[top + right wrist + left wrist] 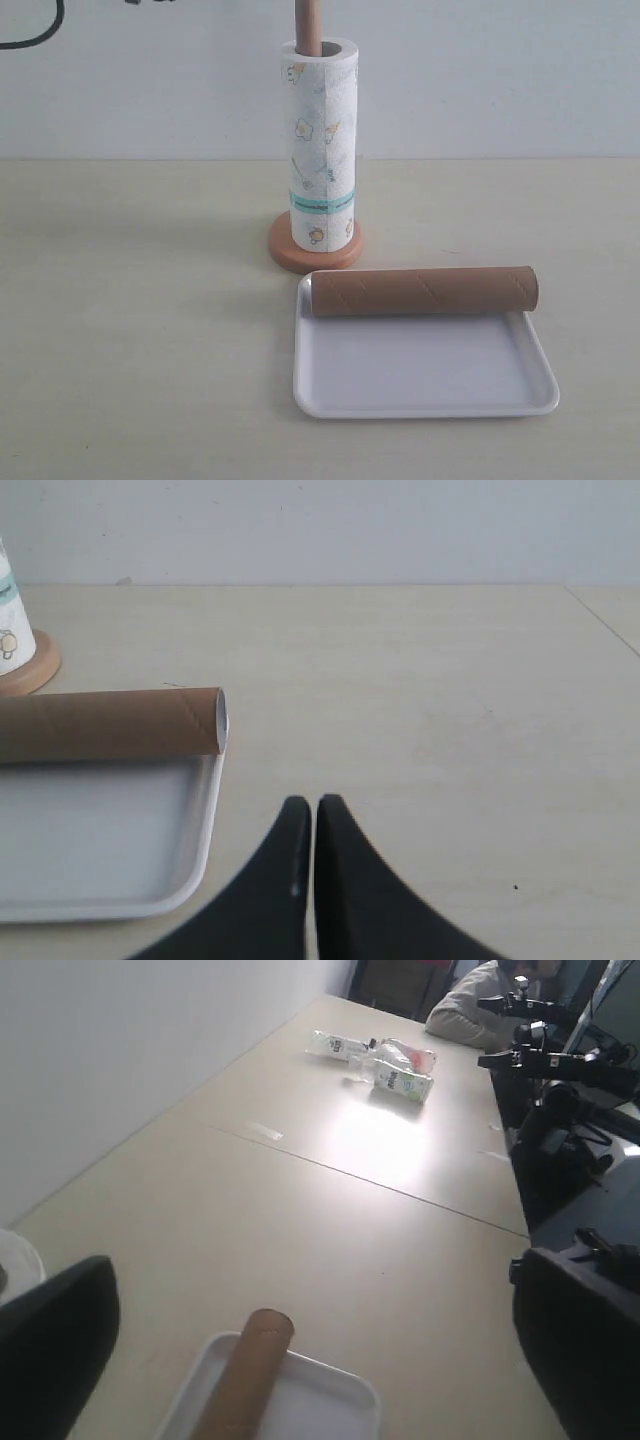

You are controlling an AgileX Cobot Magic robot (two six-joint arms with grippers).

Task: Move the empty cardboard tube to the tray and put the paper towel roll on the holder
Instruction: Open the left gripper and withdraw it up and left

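Cardboard tube [425, 290]: plain brown, hollow, faint spiral seams; lies on its side across the far end of the tray [420, 408], spanning about its full width. Whether it sits inside the rim or on it is not clear.
Tray: shallow white plastic with rounded corners and a raised rim; on the bench [130, 340], just in front of the holder [314, 256].
Roll [323, 150]: white embossed paper with small yellow-orange prints and a teal band low down; stands upright on the holder's disc base, threaded over the pole.
Holder: orange-tan wood; the pole tip sticks out above the roll's top, and the round base shows around its foot.
Left end effector [312, 1295]: open, with dark fingers [55, 1345] spread wide at the edges of its view and nothing held; tube end and tray corner lie below.
Right end effector [305, 808]: closed, black fingertips pressed together on nothing, over bare bench beside the tray and apart from the tube.
Exterior view alone: the roll at full height on the pole, plus the whole tray and tube.
Left wrist view alone: the bench stretching away, with packets [385, 1060] far down it, a seated person [475, 1015] and dark equipment [560, 1070].
Right wrist view alone: the tube's open end with its pale inner wall.
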